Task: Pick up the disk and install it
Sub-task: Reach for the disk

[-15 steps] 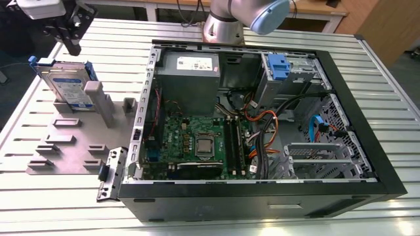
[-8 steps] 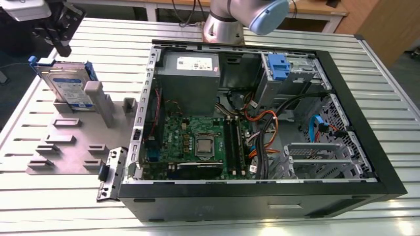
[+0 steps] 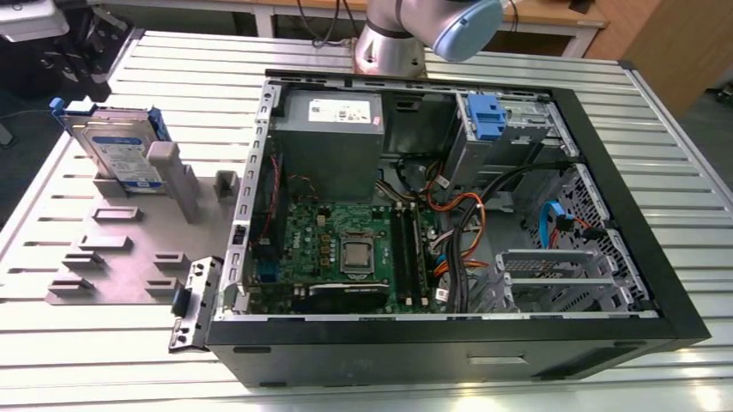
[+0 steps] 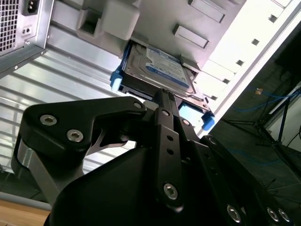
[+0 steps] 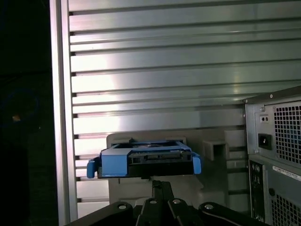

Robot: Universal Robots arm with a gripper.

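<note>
Disk (image 3: 116, 154) in stand (image 3: 115, 257), long axis upright

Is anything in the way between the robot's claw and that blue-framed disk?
Nothing visible. In both wrist views the gripper points straight at the disk, which stands on edge in its grey holder, with nothing between them.

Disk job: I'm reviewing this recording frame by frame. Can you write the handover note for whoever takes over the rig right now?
Gripper: shut, empty, clear of the disk, which sits ahead of it in both wrist views.
Disk: standing on edge in the grey holder on the table, to the exterior view's left of the open computer case.
Done: nothing that shows; the disk is not gripped.
Left: the pickup and the installation in the case.
</note>
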